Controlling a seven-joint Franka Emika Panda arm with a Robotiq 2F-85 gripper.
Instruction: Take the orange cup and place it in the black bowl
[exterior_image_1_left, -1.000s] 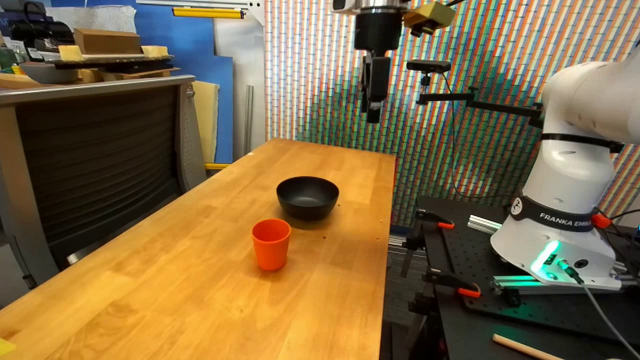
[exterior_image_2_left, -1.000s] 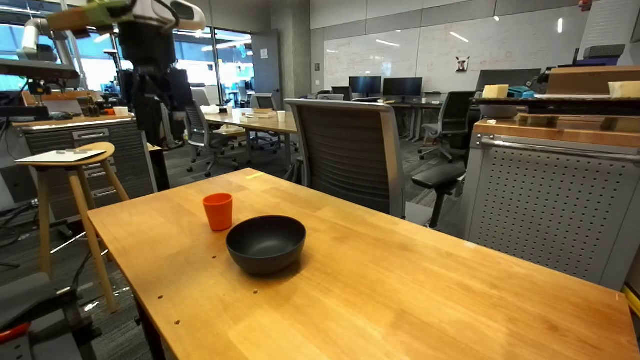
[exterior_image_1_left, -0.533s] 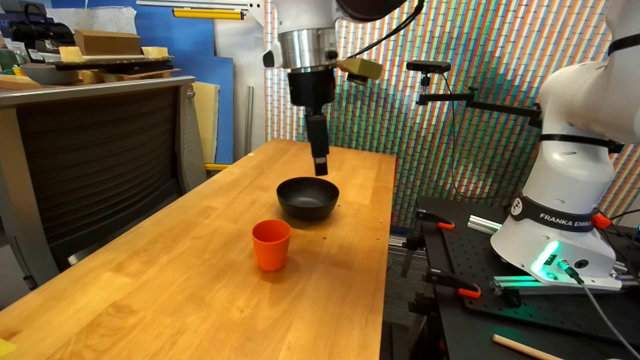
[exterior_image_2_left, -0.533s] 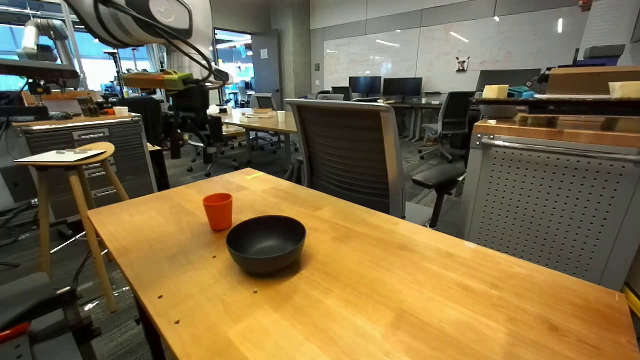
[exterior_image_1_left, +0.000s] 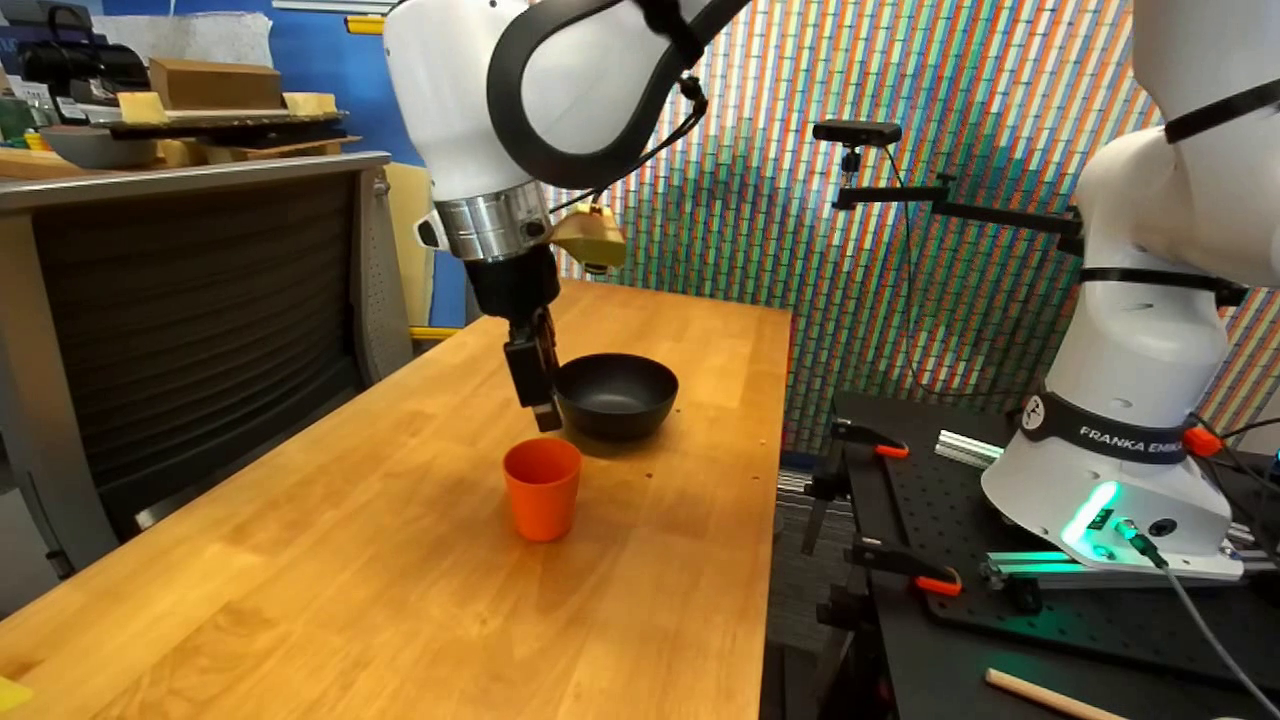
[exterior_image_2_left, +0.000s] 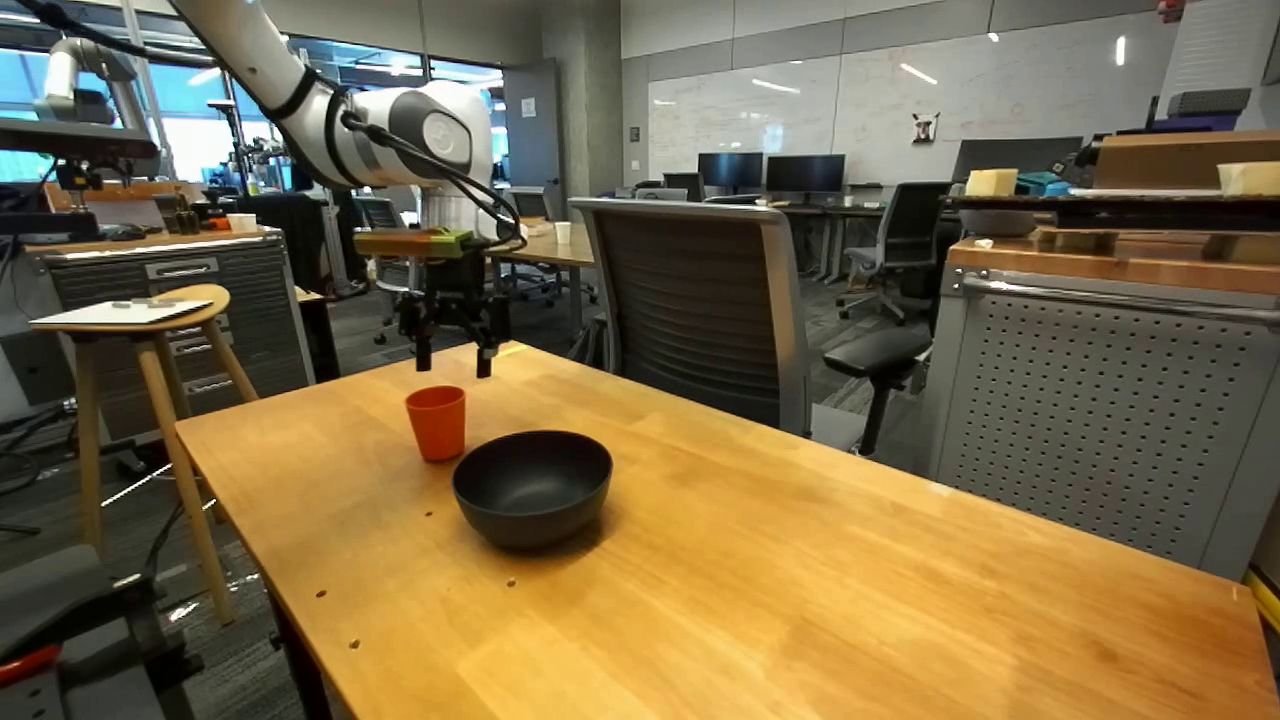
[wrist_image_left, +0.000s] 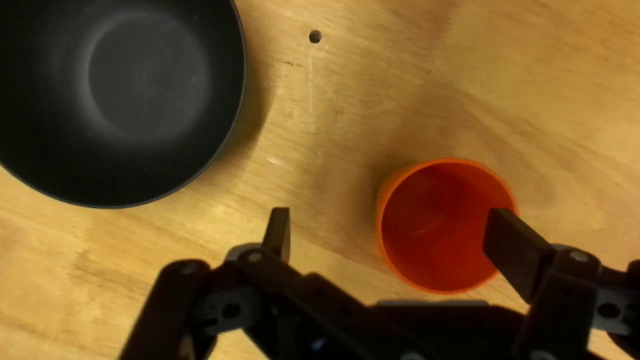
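The orange cup (exterior_image_1_left: 542, 490) stands upright and empty on the wooden table, seen in both exterior views (exterior_image_2_left: 437, 424). In the wrist view the cup (wrist_image_left: 445, 227) lies between the finger lines, nearer the right finger, which overlaps its rim. The black bowl (exterior_image_1_left: 616, 397) stands empty beside the cup, also in an exterior view (exterior_image_2_left: 532, 490). In the wrist view the bowl (wrist_image_left: 145, 80) is at top left, cut by the edge. My gripper (wrist_image_left: 390, 215) is open and empty. In both exterior views its fingertips (exterior_image_1_left: 547, 415) (exterior_image_2_left: 454, 365) are above the cup, apart from it.
The wooden table (exterior_image_2_left: 800, 580) carries the cup and bowl. An office chair (exterior_image_2_left: 700, 310) stands at its long edge. A camera on an arm (exterior_image_1_left: 857, 132) stands beyond the table near the robot base (exterior_image_1_left: 1110, 480). A wooden stool (exterior_image_2_left: 150, 320) stands off the table's end.
The gripper has come down from high up and moved across past the bowl to above the cup. The cup and bowl have not moved.
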